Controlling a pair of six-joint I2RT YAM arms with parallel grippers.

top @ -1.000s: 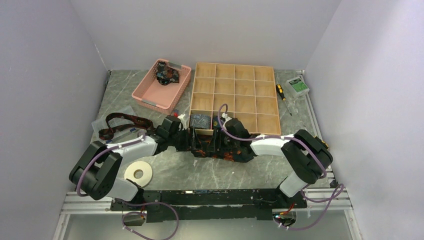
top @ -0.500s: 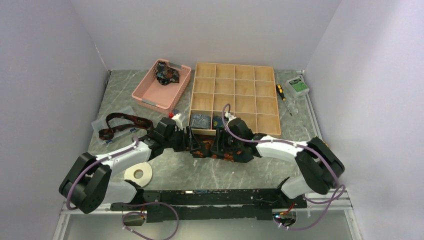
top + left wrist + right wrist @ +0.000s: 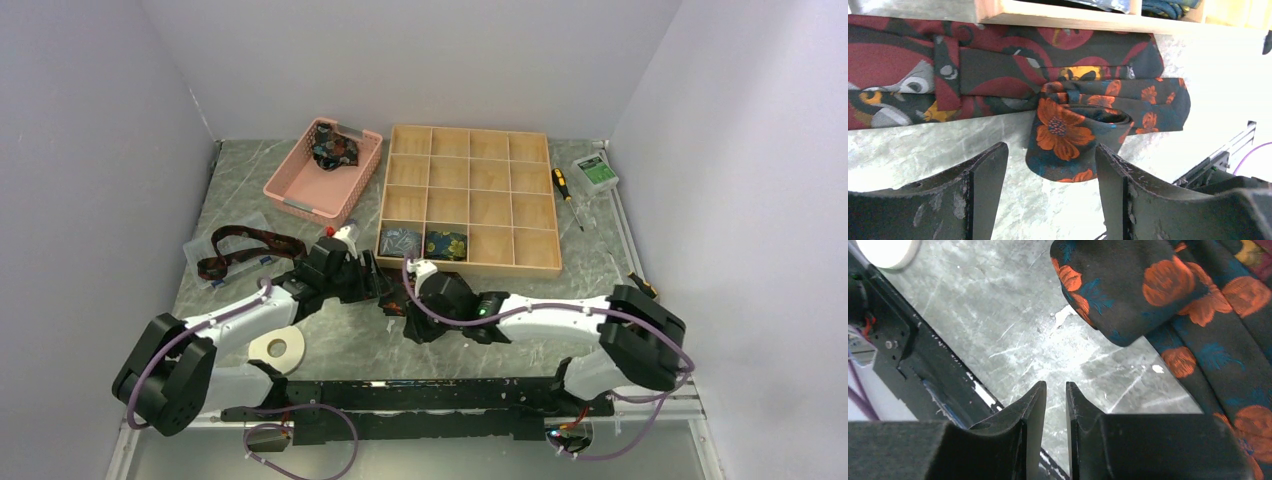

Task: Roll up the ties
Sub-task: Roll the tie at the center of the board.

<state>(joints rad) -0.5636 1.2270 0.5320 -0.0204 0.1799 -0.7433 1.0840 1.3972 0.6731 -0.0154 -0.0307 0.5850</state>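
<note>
Left claw (image 3: 1050, 155) was spread wide and held nothing. The orange-flower tie (image 3: 1068, 132) lay on the table (image 3: 923, 145) just past its fingertips, lined up with the gap between them. What mattered for the next move: the tie's part-rolled end bulged toward the left claw, while its flat length ran left to right along the near edge of the wooden tray (image 3: 1063, 20), so the roll axis sat along the claw's approach, about square to its closing direction, I judged. A maroon tie (image 3: 908, 75) lay flat just behind it, touching it and running the same way against the tray. Right claw (image 3: 1055, 387) was narrowed to a thin slit, fingers not touching, nothing in it. From that claw the same tie lay off to the far right, apart from the fingertips, with bare table under them and the tape ring (image 3: 885, 250) at its far left. So I judged the left claw nearer the rolled end and better placed, and the right would have to come back onto the cloth. Two rolled ties (image 3: 400, 242) sat in the tray's near-left compartments.
</note>
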